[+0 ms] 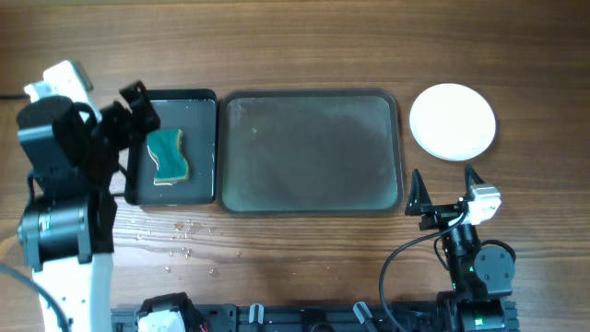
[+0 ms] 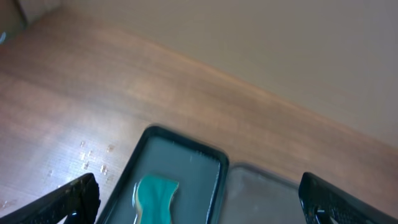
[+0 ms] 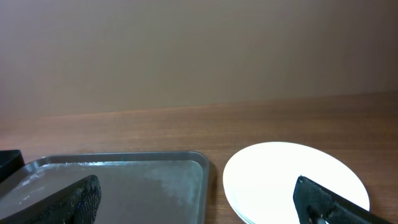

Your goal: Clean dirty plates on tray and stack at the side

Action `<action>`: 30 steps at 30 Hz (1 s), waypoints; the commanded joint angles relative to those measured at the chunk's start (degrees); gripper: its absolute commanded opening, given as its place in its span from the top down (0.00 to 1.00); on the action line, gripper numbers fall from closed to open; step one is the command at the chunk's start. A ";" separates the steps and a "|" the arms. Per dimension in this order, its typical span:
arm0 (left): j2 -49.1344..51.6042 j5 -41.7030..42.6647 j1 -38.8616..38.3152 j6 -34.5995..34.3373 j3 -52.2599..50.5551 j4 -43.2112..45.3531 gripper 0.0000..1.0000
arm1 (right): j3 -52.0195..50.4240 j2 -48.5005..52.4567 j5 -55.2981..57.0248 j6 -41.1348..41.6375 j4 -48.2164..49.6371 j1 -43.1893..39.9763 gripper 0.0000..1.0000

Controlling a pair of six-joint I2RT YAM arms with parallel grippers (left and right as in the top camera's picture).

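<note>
Your left arm stands at the left edge of the overhead frame, wrist bent toward the upper left. The left gripper (image 2: 200, 202) hangs with its fingers spread wide above the far left corner of the black tray (image 1: 205, 138), holding nothing. Your right arm rises from the lower right. The right gripper (image 1: 444, 175) points up the frame, jaws wide apart and holding nothing, just below the plates (image 1: 452, 122).

The plates lie stacked on the bare table (image 1: 304, 46) at the upper right, just beside the tray (image 1: 313, 207) and off its right rim. From overhead only the clean white top one shows, and you cannot count them. The tray lies in the middle, its floor wet and streaky. Touching its left side, the black tray holds a teal sponge (image 1: 169, 155) lying in shallow water. Water droplets (image 1: 180, 235) speckle the table below it.
</note>
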 commanded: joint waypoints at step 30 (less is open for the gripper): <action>-57.27 7.37 -0.66 -5.29 -45.83 21.22 0.00 | -0.07 -0.35 -1.07 -1.07 0.15 -0.39 0.00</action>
